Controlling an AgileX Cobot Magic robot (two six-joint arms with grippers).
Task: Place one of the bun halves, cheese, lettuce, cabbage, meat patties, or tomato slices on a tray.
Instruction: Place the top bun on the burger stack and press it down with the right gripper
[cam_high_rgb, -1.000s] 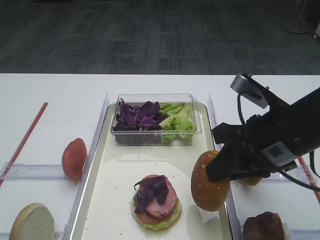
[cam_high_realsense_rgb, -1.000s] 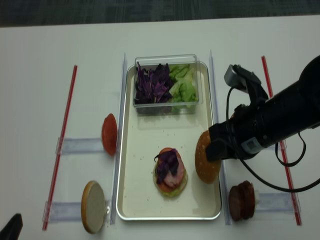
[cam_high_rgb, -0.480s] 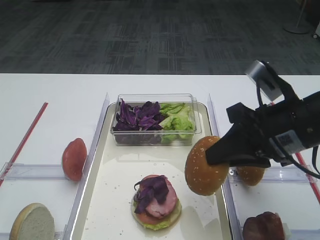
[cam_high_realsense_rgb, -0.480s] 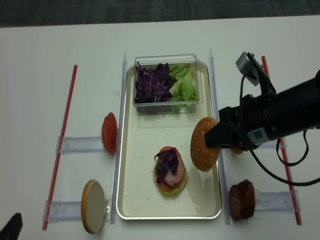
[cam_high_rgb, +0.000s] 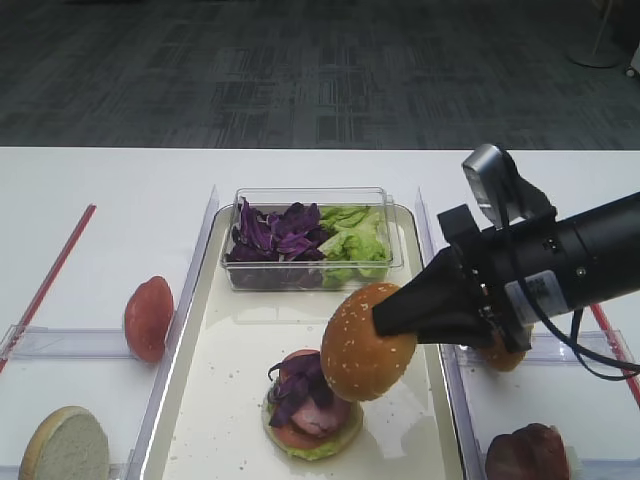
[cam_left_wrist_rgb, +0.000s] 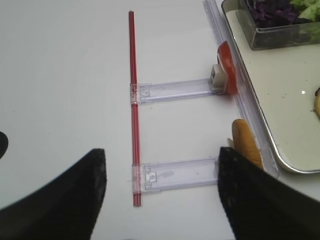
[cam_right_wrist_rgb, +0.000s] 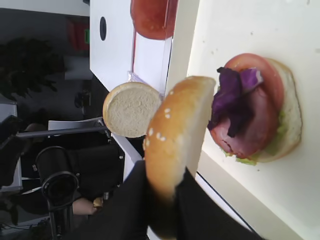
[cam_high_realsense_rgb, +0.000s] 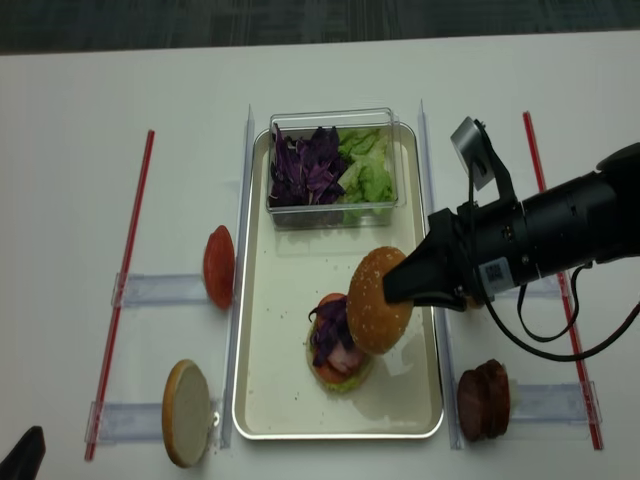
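Sesame bun top sits pinched on edge in my right gripper, hanging above the tray just right of the stacked burger; released tilted like this, I judge it could roll off the stack or knock the cabbage loose. My left gripper stands wide and empty over the table. Farther back, the clear box carries no label, and the small sticker on the right arm is too blurred to read.
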